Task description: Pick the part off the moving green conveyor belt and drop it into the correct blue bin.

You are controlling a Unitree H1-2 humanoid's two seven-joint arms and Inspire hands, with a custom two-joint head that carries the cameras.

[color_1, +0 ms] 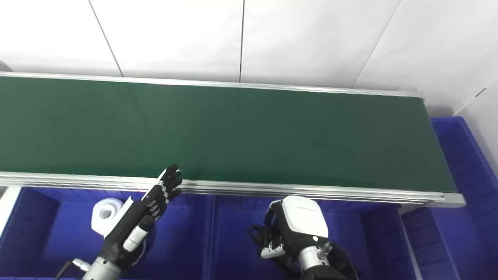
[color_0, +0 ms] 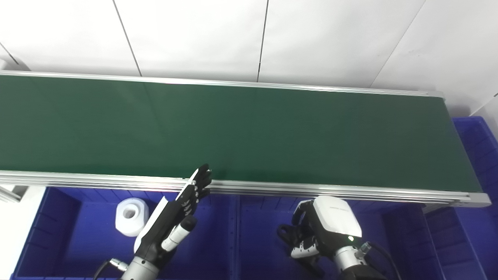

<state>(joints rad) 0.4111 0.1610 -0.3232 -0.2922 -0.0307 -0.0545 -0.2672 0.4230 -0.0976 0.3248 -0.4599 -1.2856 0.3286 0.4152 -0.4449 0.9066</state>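
The green conveyor belt (color_0: pixel 249 132) runs across the view with no part on it. A white ring-shaped part (color_0: pixel 131 216) lies in the left blue bin (color_0: pixel 66 233); it also shows in the right eye view (color_1: pixel 106 214). My left hand (color_0: pixel 177 212) is open and empty, its fingers stretched up to the belt's near rail above the left bin. My right hand (color_0: pixel 321 231) hangs over the middle blue bin (color_0: pixel 256 233) with its fingers curled; a black part with a loop at its end shows in it.
The belt's aluminium near rail (color_0: pixel 311 190) runs just above the bins. A third blue bin (color_0: pixel 478 155) stands past the belt's right end. A white wall is behind the belt.
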